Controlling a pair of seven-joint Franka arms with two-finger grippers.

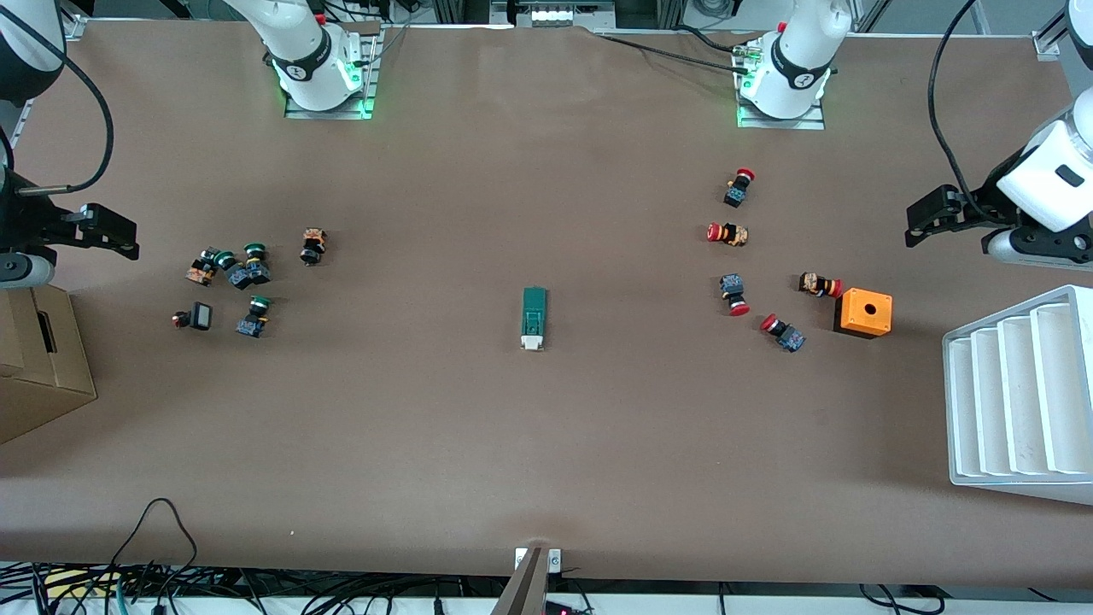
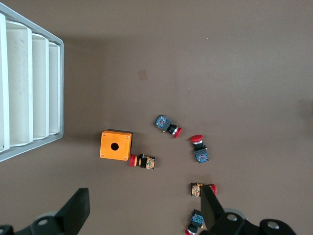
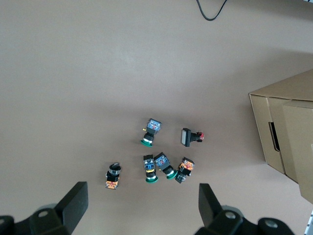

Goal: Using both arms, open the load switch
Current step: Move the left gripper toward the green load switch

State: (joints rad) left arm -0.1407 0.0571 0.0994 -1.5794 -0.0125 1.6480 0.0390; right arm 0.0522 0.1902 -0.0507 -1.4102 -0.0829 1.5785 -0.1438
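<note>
At table centre lies the load switch (image 1: 534, 318), white slider at six o'clock; we hold both released grippers, left gripper (image 2: 142, 213) and right gripper (image 3: 142, 210), high over opposite sides of the table.

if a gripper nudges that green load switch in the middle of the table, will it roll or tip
Probably neither: the load switch is a flat-sided block lying lengthwise on the table, so it should slide or turn in place. It looks like rigid plastic, likely light, so one push may scoot it. Its white end piece may shift under sideways pressure.
</note>
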